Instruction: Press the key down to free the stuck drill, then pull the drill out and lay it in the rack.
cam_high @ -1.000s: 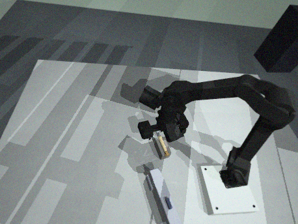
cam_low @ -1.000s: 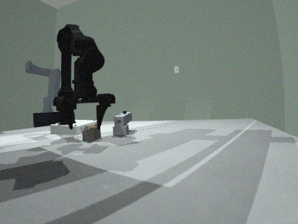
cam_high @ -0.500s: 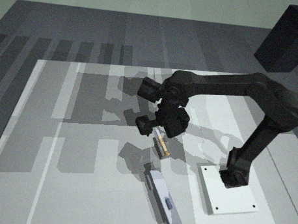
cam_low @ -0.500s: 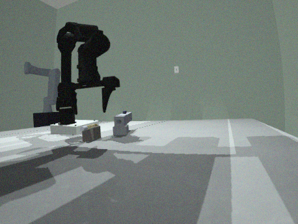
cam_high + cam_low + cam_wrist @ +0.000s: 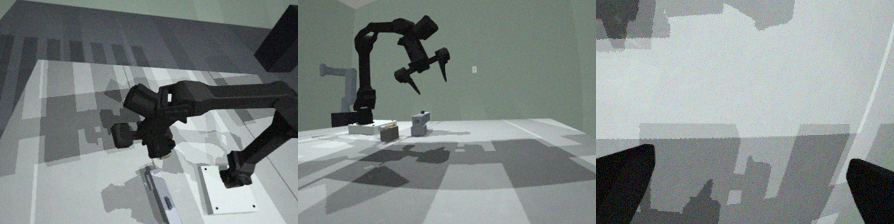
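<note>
My gripper [image 5: 429, 81] [image 5: 142, 140] [image 5: 754, 163] is open and empty, raised high above the table. The drill [image 5: 388, 125], a tan stick, lies on top of the small dark rack [image 5: 390, 134] near the arm's base. In the top view the arm hides the rack, and only a tan tip of the drill [image 5: 166, 156] shows under the gripper. The grey housing block [image 5: 420, 124] [image 5: 159, 190] stands right of the rack, with the small dark blue key [image 5: 422, 112] [image 5: 168, 202] on top. The wrist view shows only table and shadows between the fingers.
The arm stands on a white base plate [image 5: 232, 198] [image 5: 364, 129]. A dark box [image 5: 280, 42] [image 5: 343, 119] sits behind it. A grey robot arm [image 5: 347, 81] stands in the background. A dark shape [image 5: 615, 10] shows at the wrist view's top left corner.
</note>
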